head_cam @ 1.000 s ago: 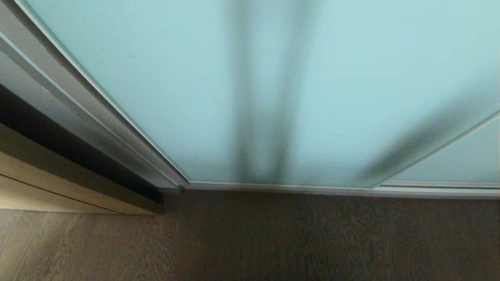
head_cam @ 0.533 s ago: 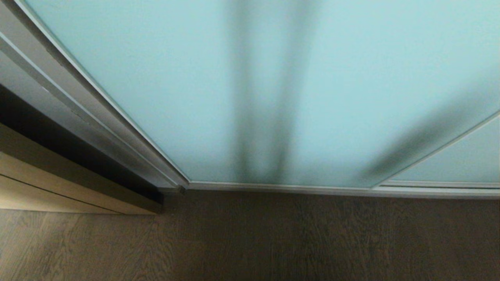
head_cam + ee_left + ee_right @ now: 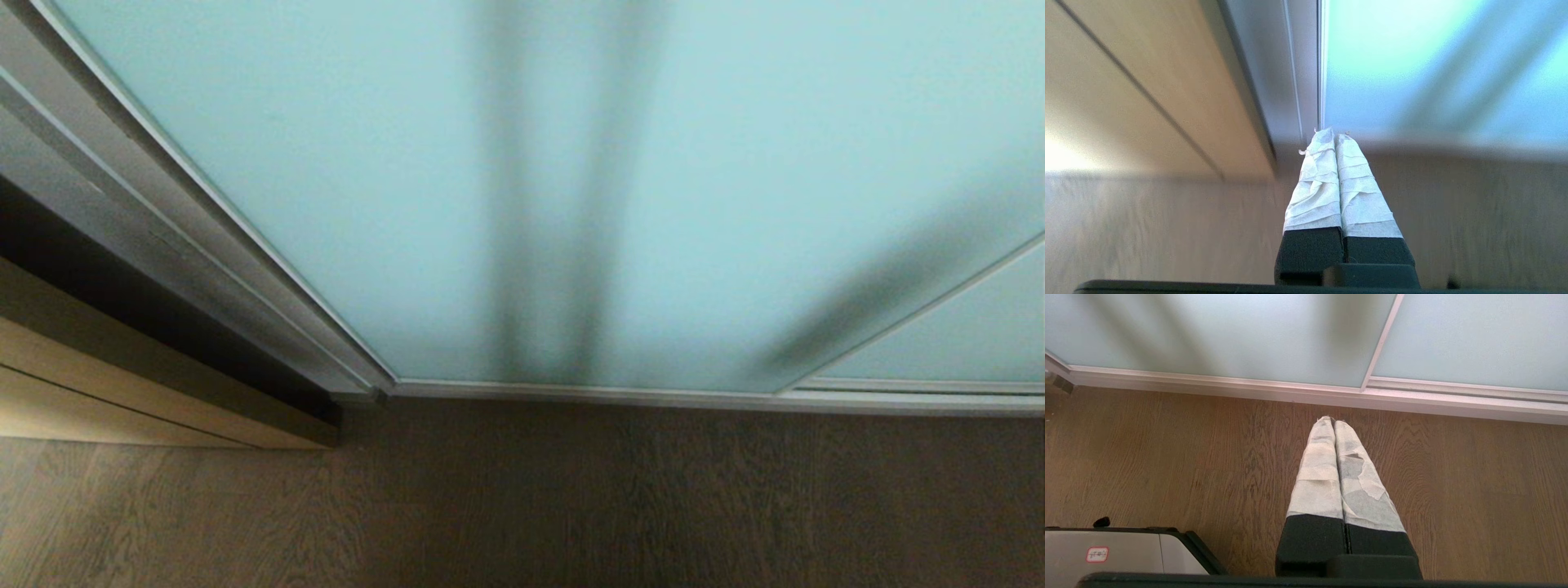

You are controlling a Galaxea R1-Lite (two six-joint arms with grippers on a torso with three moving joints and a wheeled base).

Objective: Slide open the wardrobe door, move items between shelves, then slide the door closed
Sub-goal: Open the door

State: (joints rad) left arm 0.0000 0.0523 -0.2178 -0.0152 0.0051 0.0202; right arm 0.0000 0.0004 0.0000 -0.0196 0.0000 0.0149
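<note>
The sliding wardrobe door (image 3: 392, 180) is a frosted pale aqua glass panel in a thin silver frame; it fills most of the head view and stands shut, with dark upright shadows across it. Neither arm appears in the head view. My left gripper (image 3: 1333, 134) is shut, its tape-wrapped fingers pressed together and empty, its tips pointing at the foot of the door's silver frame edge (image 3: 1321, 61), short of it. My right gripper (image 3: 1332, 419) is also shut and empty, held over the floor in front of the door (image 3: 1229, 330). The items and the shelves are hidden behind the door.
A light wood cabinet front (image 3: 73, 384) stands left of the door and appears beside my left gripper as the cabinet front (image 3: 1139, 90). Dark wood floor (image 3: 571, 498) runs along the silver bottom track (image 3: 653, 396). A second glass panel (image 3: 971, 327) overlaps at the right. My grey base (image 3: 1106, 551) shows low.
</note>
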